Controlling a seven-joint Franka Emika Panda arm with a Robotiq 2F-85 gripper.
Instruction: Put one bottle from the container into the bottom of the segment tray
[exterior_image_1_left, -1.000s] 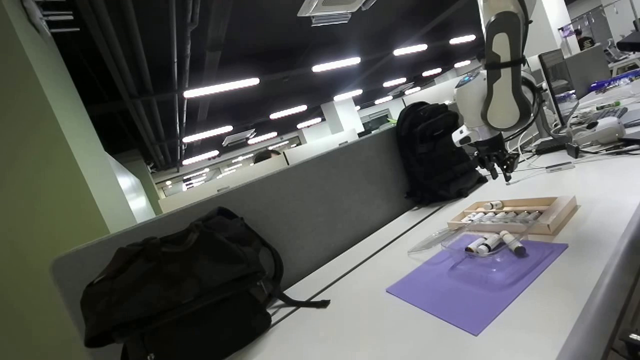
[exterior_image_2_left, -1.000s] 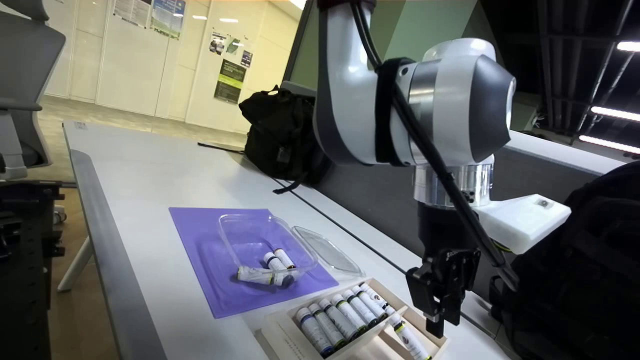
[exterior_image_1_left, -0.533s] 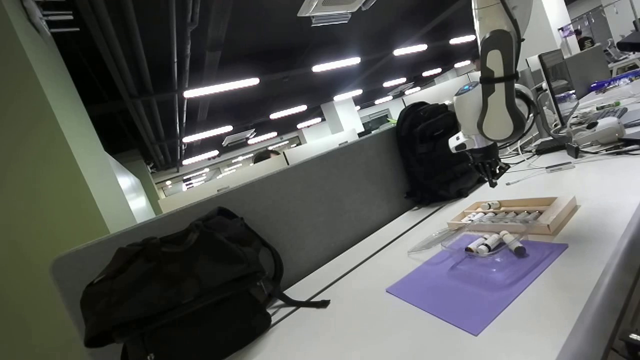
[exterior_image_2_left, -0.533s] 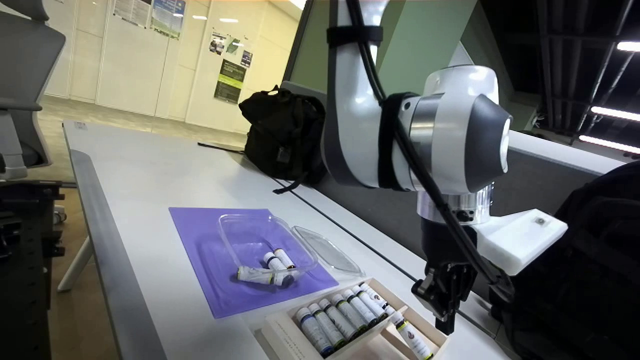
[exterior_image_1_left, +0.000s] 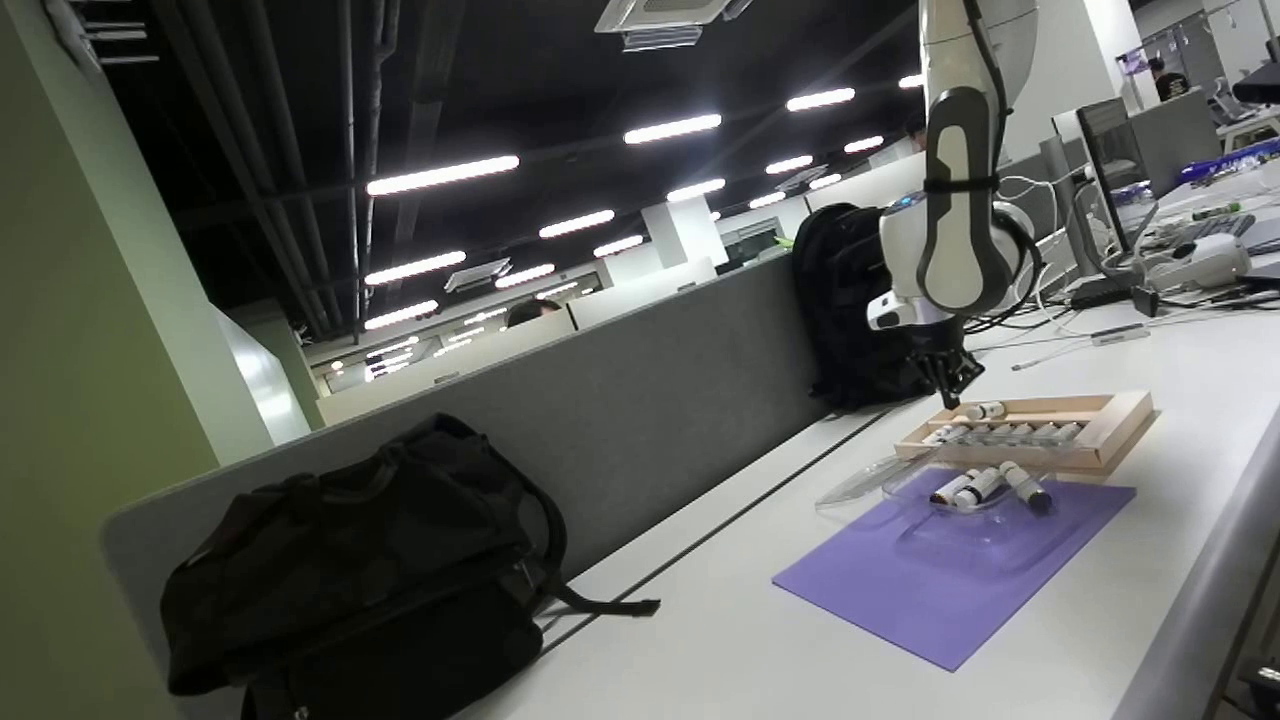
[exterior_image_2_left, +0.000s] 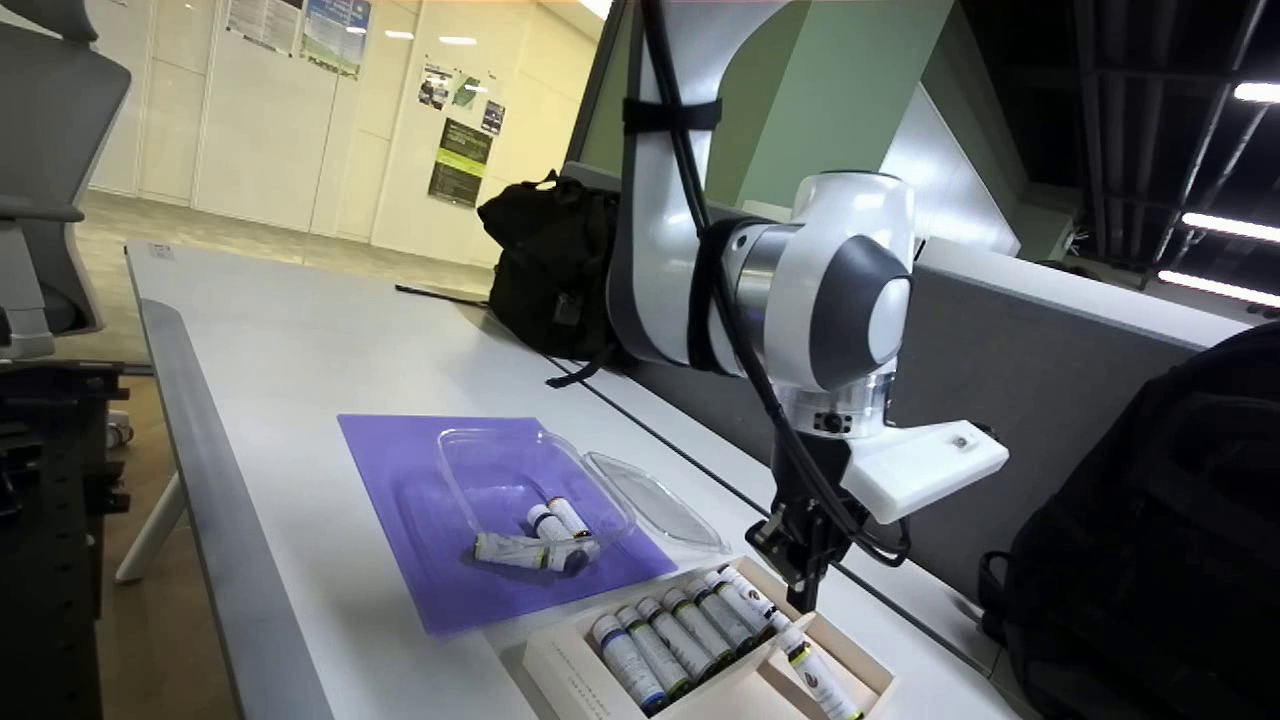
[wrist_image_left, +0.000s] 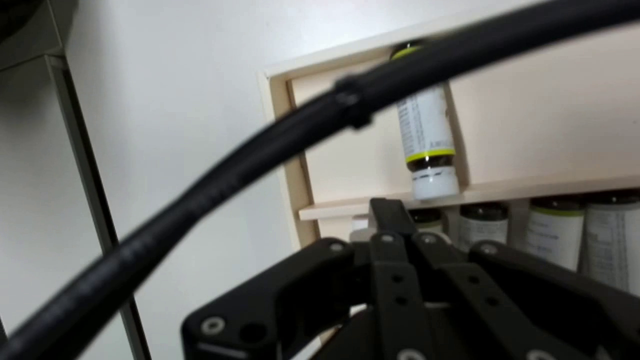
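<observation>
The clear plastic container (exterior_image_2_left: 500, 434) sits on the purple mat (exterior_image_1_left: 985, 550) with three white-labelled bottles (exterior_image_2_left: 515, 551) in it; it shows in both exterior views. The tan segment tray (exterior_image_2_left: 575, 665) holds a row of several bottles (exterior_image_2_left: 690, 630). In its other section one bottle (wrist_image_left: 425, 125) lies with its white cap against the divider; it also shows in an exterior view (exterior_image_2_left: 822, 685). My gripper (wrist_image_left: 392, 215) is shut with nothing visible between its fingertips. It hovers over the divider near one end of the tray, above that bottle's cap end, in the exterior views too (exterior_image_1_left: 950, 402) (exterior_image_2_left: 800, 600).
The purple mat (exterior_image_2_left: 395, 480) lies under the container. A clear lid (exterior_image_2_left: 655, 500) lies beside it. A grey partition (exterior_image_1_left: 680, 370) runs along the back, with black backpacks (exterior_image_1_left: 380, 570) (exterior_image_1_left: 870, 310) against it. A black cable (wrist_image_left: 280, 135) crosses the wrist view.
The fingers were apart a second ago and have shut. The gripper has lowered and moved toward the tray's end, to the left in both exterior views. The bottles look unmoved.
</observation>
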